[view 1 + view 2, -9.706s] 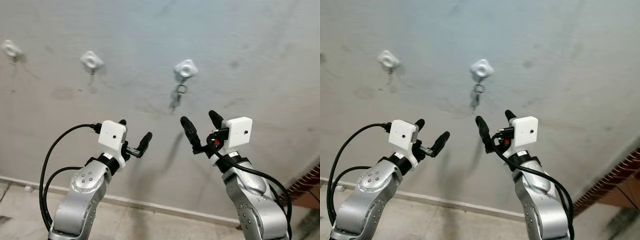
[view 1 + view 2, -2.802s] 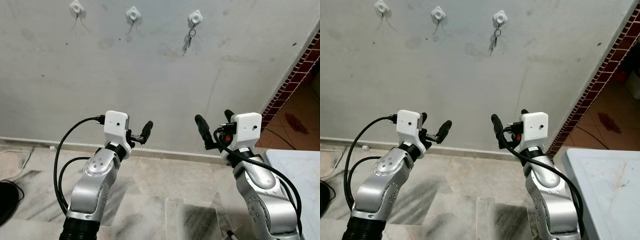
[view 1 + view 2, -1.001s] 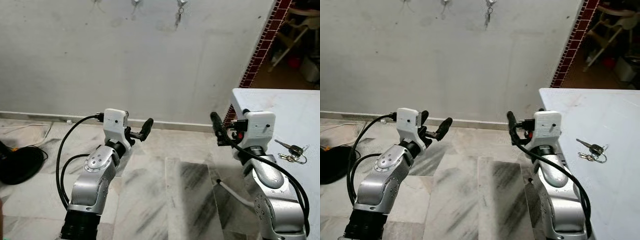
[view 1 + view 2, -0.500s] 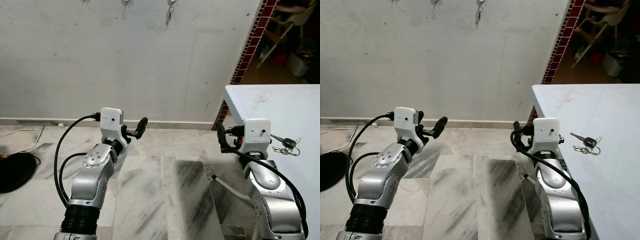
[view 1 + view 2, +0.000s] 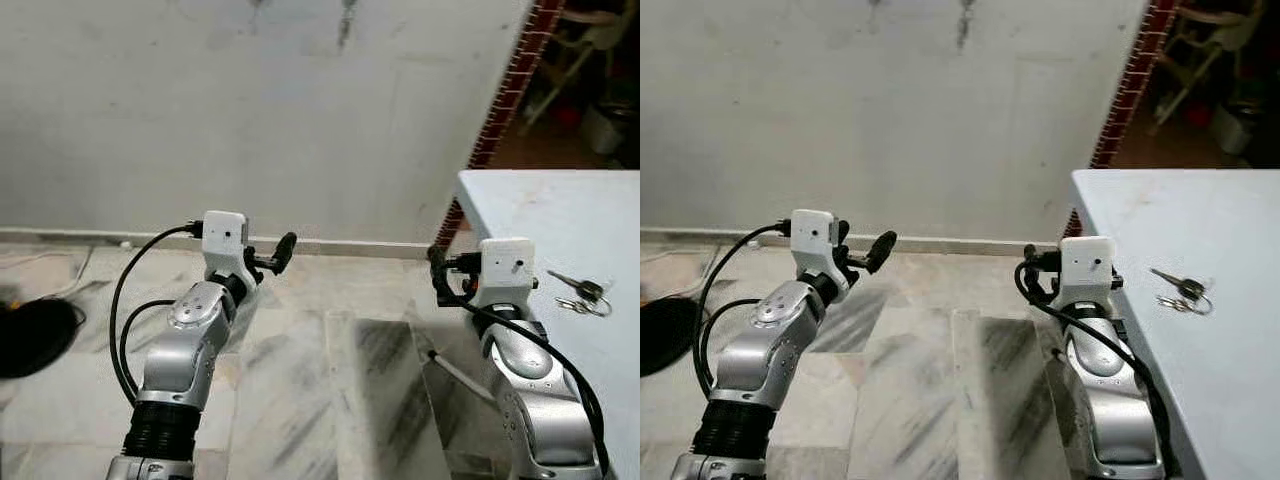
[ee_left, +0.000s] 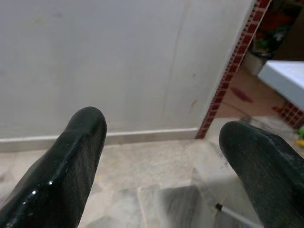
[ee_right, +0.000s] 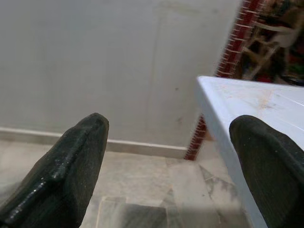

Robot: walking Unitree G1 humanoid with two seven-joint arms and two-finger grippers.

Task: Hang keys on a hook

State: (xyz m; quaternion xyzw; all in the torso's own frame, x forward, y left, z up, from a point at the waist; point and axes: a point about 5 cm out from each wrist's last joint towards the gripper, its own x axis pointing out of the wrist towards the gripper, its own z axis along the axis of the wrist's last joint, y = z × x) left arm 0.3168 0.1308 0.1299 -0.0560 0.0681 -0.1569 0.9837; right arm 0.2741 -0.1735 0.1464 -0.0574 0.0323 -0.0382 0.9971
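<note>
A bunch of keys on a ring [image 5: 582, 293] lies on the white table [image 5: 1160, 220] at my right. My right gripper [image 5: 450, 270] hovers open and empty just off the table's left edge, left of the keys and apart from them. In the right wrist view its fingers [image 7: 71, 166] stand wide apart, with the table corner [image 7: 237, 95] ahead. My left gripper [image 5: 268, 252] is raised over the floor, open and empty, its fingers [image 6: 71, 161] spread. A dark blurred streak [image 5: 346, 22], another hanging bunch, marks the grey wall's top edge.
A grey wall [image 5: 250, 120] with a skirting stands ahead over marble floor tiles [image 5: 340, 380]. A red-brick wall edge [image 5: 510, 85] borders a darker room with a chair [image 5: 590, 40] at the back right. A black object [image 5: 30, 335] lies on the floor at the left.
The camera has backed off from the wall and swung right, so the hooks slid to the top edge and the table with keys came into view. Both arms have moved too, ending slightly lower.
</note>
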